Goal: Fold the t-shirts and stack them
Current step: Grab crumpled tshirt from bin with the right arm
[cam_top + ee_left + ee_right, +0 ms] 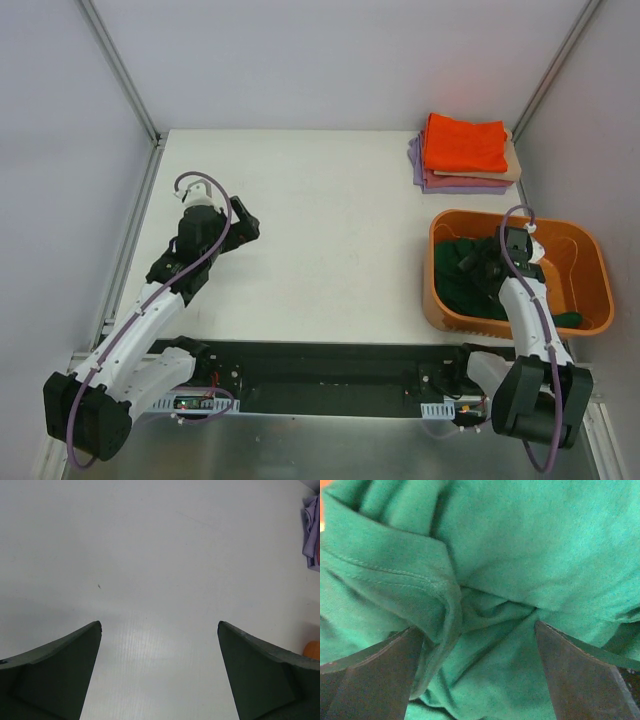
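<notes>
A dark green t-shirt (462,280) lies crumpled in the orange basket (590,262) at the right. My right gripper (478,262) is down in the basket, open, its jaws wide on either side of a bunched fold of the green shirt (485,580). A folded stack stands at the far right: bright orange shirt (465,143) on top, tan (514,165) and lavender (455,186) below. My left gripper (243,222) hovers open and empty over the bare table at the left. In the left wrist view (159,627) a lavender edge (311,530) shows at the right.
White table (330,230) with grey walls and metal posts at the sides. A black rail (330,365) runs along the near edge between the arm bases.
</notes>
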